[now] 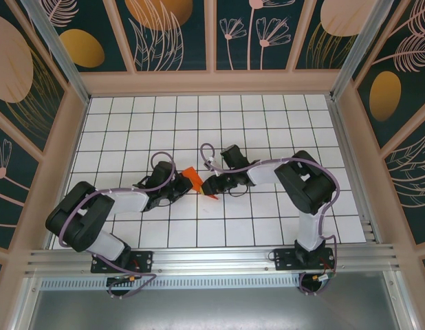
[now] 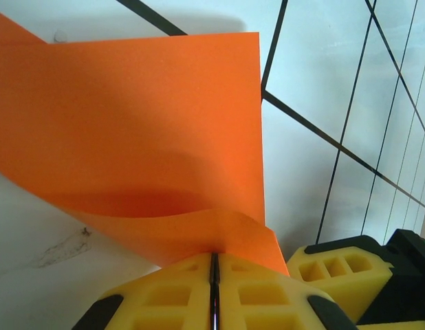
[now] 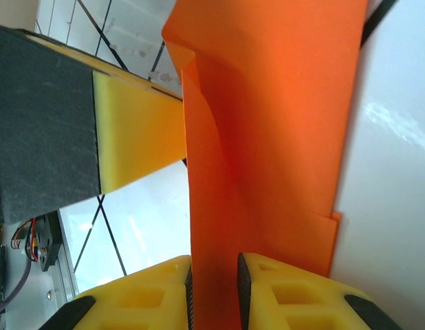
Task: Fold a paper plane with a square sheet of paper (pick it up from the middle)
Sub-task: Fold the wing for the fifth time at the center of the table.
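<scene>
Left jaws pressed together: their yellow pads (image 2: 171, 295) meet along a thin dark seam and pinch the near edge of the square sheet of paper (image 2: 130, 124). The bright orange sheet rises from that seam and spreads away from the tips in a shallow curl, one layer bowed over another. Right jaws slightly spread: a narrow gap stands between their yellow pads (image 3: 288, 295). The sheet (image 3: 281, 124) runs lengthwise through that gap and on beyond the tips as a tall folded strip with a crease along it. Whether either pad touches the paper cannot be told. Seen from above, the two sets of jaws face each other tip to tip over the middle of the white gridded worktop (image 1: 267, 124). The sheet (image 1: 190, 175) stands at a tilt between them, closer to the left jaws. In the left wrist view, a second yellow block on black (image 2: 340, 269) lies just right of the left jaws, beside the paper's lower corner.
</scene>
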